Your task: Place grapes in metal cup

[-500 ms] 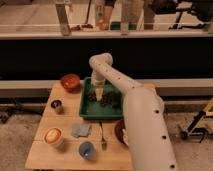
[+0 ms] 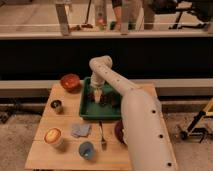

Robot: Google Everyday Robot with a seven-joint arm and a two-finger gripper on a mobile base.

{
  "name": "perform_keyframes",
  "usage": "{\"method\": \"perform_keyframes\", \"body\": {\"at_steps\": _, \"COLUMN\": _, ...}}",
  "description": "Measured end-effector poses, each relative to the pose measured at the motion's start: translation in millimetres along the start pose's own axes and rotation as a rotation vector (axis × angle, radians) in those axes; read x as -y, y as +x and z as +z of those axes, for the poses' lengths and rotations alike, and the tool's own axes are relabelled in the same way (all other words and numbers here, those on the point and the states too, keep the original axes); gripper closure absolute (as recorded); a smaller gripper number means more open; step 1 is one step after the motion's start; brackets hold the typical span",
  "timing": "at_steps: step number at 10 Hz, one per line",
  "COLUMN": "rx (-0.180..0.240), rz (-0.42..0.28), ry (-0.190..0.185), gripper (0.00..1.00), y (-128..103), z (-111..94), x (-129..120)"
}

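A wooden table [image 2: 65,120] carries a green tray [image 2: 87,112] at its far middle. The white arm [image 2: 140,120] rises from the near right, bends at an elbow above the tray's far edge and points down into the tray. The pincer [image 2: 97,94] hangs over the left-centre of the tray, tips down, its fingers spread wide with nothing caught between them.

The grapes [image 2: 109,100] lie in the tray as a dark lump just right of the pincer; whether they touch it cannot be told. The metal cup [image 2: 56,106] stands on the table left of the tray, well apart from the grapes.

An orange bowl [image 2: 70,81] sits at the far left corner, just beside the tray. Along the near edge stand a white cup [image 2: 53,136] with an orange inside and a blue cup [image 2: 86,149]. Between them, slightly farther back, lies a grey cloth [image 2: 80,130]. A fork [image 2: 102,137] lies right of the cloth. A dark red bowl [image 2: 119,131] shows partly from behind the arm.
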Motion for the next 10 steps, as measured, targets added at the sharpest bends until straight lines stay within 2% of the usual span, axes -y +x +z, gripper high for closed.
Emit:
{"method": "perform_keyframes", "body": {"at_steps": 3, "rx": 0.024, "rz": -0.011, "ry": -0.053, "gripper": 0.49, "y": -7.7, "z": 16.1, "x": 0.2}}
{"method": "perform_keyframes", "body": {"at_steps": 5, "rx": 0.046, "rz": 0.006, "ry": -0.138, "gripper": 0.71, "y": -3.2, "z": 38.6, "x": 2.7}}
{"method": "perform_keyframes", "body": {"at_steps": 6, "rx": 0.047, "rz": 0.010, "ry": -0.147, "gripper": 0.87, "y": -0.4, "z": 40.6, "x": 5.3}}
{"method": "perform_keyframes", "body": {"at_steps": 7, "rx": 0.045, "rz": 0.009, "ry": -0.152, "gripper": 0.97, "y": 0.4, "z": 38.8, "x": 3.4}}
{"method": "perform_keyframes", "body": {"at_steps": 10, "rx": 0.042, "rz": 0.006, "ry": -0.158, "gripper": 1.00, "y": -1.0, "z": 36.0, "x": 3.1}}
